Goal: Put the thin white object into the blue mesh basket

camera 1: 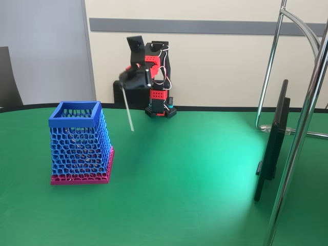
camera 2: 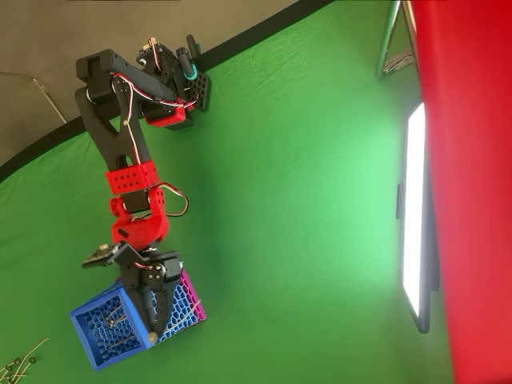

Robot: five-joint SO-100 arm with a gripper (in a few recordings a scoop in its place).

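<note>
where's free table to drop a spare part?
Bare green cloth between the blue mesh basket and the screen, and in front of both. Crowded at the basket's right: the gripper holds the thin white stick there.

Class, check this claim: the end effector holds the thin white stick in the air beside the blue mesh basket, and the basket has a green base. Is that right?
Not quite. In the fixed view the blue mesh basket has a pink-magenta base, not green; green is the table. The rest stands: the end effector holds the thin white stick in the air beside it.
</note>
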